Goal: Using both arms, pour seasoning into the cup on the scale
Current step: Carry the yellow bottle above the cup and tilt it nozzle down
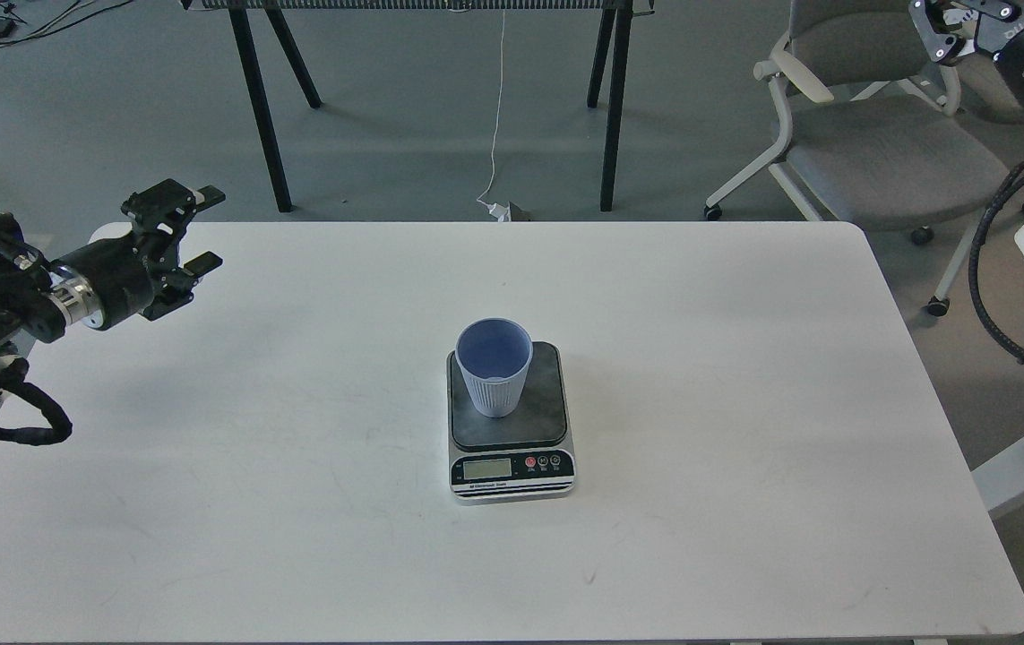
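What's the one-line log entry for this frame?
cup: upright on scale | seasoning: not visible | left gripper: open, empty | right gripper: mostly off-frame

The cup (494, 380) stands upright on the scale (510, 421) near the table (744, 403) middle, while the left gripper (198, 228) hovers, fingers spread, over the far left corner.

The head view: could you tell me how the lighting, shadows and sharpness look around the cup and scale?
Head view: soft, even light; the cup throws only a faint shadow on the scale; the white table looks bright without hard glare; the LCD is too small to read; focus is sharp at centre.
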Available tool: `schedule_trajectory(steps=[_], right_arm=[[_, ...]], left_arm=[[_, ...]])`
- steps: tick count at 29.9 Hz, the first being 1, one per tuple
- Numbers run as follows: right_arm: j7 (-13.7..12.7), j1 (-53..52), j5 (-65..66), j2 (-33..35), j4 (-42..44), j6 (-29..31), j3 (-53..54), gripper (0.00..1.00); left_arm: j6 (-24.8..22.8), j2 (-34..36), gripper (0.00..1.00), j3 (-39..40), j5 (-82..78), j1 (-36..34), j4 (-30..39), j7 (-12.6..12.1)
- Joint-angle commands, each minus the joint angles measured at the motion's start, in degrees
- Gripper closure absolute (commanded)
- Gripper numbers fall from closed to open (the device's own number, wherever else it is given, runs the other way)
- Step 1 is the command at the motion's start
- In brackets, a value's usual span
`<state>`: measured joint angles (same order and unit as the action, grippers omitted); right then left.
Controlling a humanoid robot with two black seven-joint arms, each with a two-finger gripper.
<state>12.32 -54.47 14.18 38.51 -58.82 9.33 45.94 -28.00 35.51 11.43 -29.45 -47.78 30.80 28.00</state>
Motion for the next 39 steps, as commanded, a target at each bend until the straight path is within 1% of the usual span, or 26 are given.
schedule_trajectory(steps=[1, 5, 9, 12, 14, 18, 24, 34, 39], right_arm=[[0.07, -5.89, 13.57, -4.57, 0.01, -7.29, -8.64, 0.99], [0.07, -12.40, 17.64, -7.56, 0.98, -11.87, -22.79, 0.99], [0.07, -14.96, 18.43, -16.08, 3.88, -14.60, -33.08, 0.99], [-0.19, -14.70, 22.11, -20.92, 5.81, -16.62, -37.05, 0.99], [-0.89, -14.61, 24.49, -23.82, 6.78, -16.89, -39.34, 0.99], [-1.33, -14.52, 25.64, -27.52, 8.10, -17.06, -43.46, 0.99], [-1.42, -14.96, 26.08, -28.49, 8.19, -17.06, -47.87, 0.99], [-2.04, -15.05, 27.92, -29.19, 8.28, -16.98, -48.40, 0.99], [-2.04, -14.96, 31.17, -30.95, 11.09, -16.89, -49.36, 0.99]], left_arm=[[0.00, 0.08, 0.02, 0.08, 0.00, 0.67, -0.03, 0.00], [0.00, 0.08, 0.02, 0.26, 0.00, 1.11, -0.03, 0.00], [0.00, 0.00, 0.01, 0.26, 0.00, 1.64, -0.03, 0.00], [0.00, -0.09, 0.01, 0.34, 0.00, 1.64, -0.03, 0.00], [0.00, -0.09, 0.01, 0.43, 0.00, 1.55, -0.03, 0.00], [0.00, 0.08, 0.01, 0.43, 0.00, 1.46, -0.03, 0.00], [0.00, -0.01, 0.01, 0.52, 0.00, 1.46, 0.05, 0.00], [0.00, -0.01, 0.01, 0.52, 0.09, 1.64, 0.05, 0.00], [0.00, -0.09, 0.01, 0.52, 0.00, 1.64, 0.05, 0.00]])
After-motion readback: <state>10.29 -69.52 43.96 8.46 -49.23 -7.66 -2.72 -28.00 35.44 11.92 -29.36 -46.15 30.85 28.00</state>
